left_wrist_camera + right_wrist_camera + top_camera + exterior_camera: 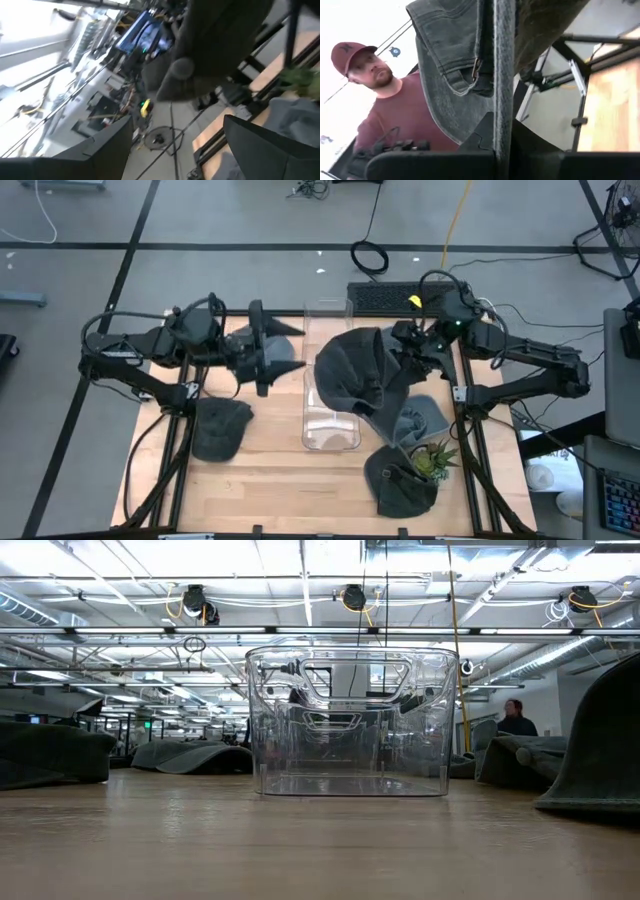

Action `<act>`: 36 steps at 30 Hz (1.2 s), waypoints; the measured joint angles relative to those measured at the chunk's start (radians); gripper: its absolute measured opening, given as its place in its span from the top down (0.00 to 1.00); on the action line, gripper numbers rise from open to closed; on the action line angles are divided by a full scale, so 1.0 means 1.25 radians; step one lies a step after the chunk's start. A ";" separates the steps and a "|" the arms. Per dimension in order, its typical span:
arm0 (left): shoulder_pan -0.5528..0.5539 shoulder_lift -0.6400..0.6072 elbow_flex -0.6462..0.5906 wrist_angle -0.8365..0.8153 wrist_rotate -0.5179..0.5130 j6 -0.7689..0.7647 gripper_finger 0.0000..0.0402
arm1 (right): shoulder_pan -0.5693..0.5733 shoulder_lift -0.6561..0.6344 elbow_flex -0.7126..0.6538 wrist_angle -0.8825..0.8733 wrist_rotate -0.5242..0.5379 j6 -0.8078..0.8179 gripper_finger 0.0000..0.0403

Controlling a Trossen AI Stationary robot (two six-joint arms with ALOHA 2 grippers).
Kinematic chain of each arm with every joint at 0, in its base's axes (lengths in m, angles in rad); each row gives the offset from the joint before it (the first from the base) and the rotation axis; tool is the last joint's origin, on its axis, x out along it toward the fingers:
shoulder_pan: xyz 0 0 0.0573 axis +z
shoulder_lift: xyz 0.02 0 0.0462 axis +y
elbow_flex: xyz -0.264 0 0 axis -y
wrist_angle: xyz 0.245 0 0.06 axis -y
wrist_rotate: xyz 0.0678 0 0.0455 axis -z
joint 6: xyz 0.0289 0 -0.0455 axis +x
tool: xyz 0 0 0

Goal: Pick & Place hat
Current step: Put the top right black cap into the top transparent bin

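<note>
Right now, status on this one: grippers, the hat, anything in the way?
Right gripper shut on dark hat, held over clear bin. Left gripper open, empty, beside the bin. Other hats and plant on table, clear of the bin.

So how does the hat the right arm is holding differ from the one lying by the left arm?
The held hat hangs in the air over the clear bin, gripped by the right gripper with jaws shut; the hat at front left lies flat on the table, untouched. The held hat drapes crumpled and looks larger; the other keeps its cap shape. Both are dark grey.
</note>
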 joint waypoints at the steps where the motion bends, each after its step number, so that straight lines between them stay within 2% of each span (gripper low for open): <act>1: -0.012 0.000 0.000 0.000 0.000 -0.001 0.21 | 0.000 0.007 0.000 0.000 -0.008 0.009 1.00; 12: -0.112 0.008 0.000 -0.015 -0.015 -0.024 0.21 | 0.000 0.044 0.000 -0.001 -0.019 0.022 1.00; 20: -0.115 0.038 0.000 -0.042 -0.063 -0.027 0.21 | 0.024 0.054 0.000 0.001 -0.018 0.030 1.00; 28: -0.125 0.067 0.000 -0.031 -0.030 -0.018 0.22 | 0.027 0.055 0.000 0.000 -0.018 0.030 1.00; 32: -0.136 0.074 0.001 -0.025 -0.020 -0.013 0.34 | 0.027 0.055 0.000 0.000 -0.018 0.030 1.00; 36: -0.144 0.078 0.000 -0.034 -0.021 -0.024 0.60 | 0.027 0.055 0.000 -0.001 -0.018 0.037 1.00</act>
